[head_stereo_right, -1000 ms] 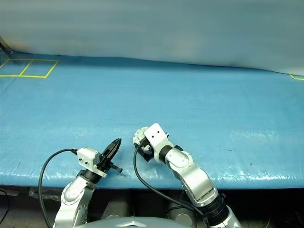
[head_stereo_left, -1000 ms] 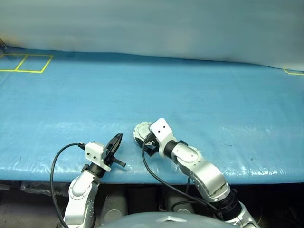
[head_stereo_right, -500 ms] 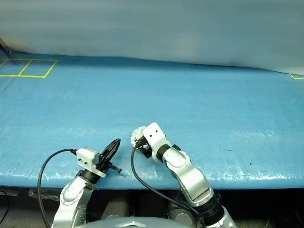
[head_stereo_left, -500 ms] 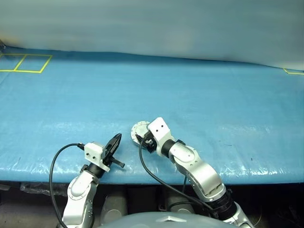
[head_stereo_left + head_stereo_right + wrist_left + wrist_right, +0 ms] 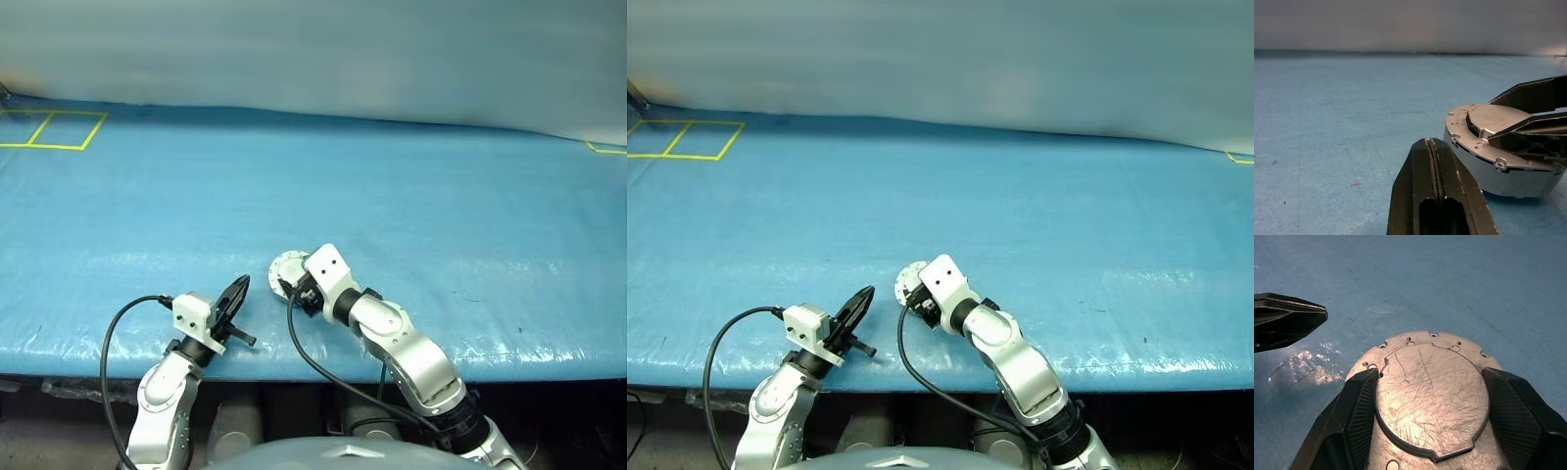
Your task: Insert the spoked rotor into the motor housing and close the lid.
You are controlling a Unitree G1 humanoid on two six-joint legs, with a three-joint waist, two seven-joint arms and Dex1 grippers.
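The motor housing (image 5: 286, 265) sits near the table's front edge, with its lid (image 5: 1432, 391) lying flat on top, scratched grey outer face up. My right gripper (image 5: 1430, 374) straddles it, and its black fingers (image 5: 1359, 416) press against opposite sides of the lid's raised centre. Just to the left of the housing hovers my left gripper (image 5: 240, 290), shut with nothing in it and its tip aimed past the housing (image 5: 1508, 171). The spoked rotor is hidden.
A blue tarp (image 5: 421, 196) covers the whole table. Yellow tape squares (image 5: 54, 129) mark its far left corner, and another yellow mark (image 5: 605, 149) lies at the far right. The table's front edge runs just behind both wrists.
The right gripper's fingers have closed in on the housing, and that arm has shifted slightly left. The left gripper has not moved.
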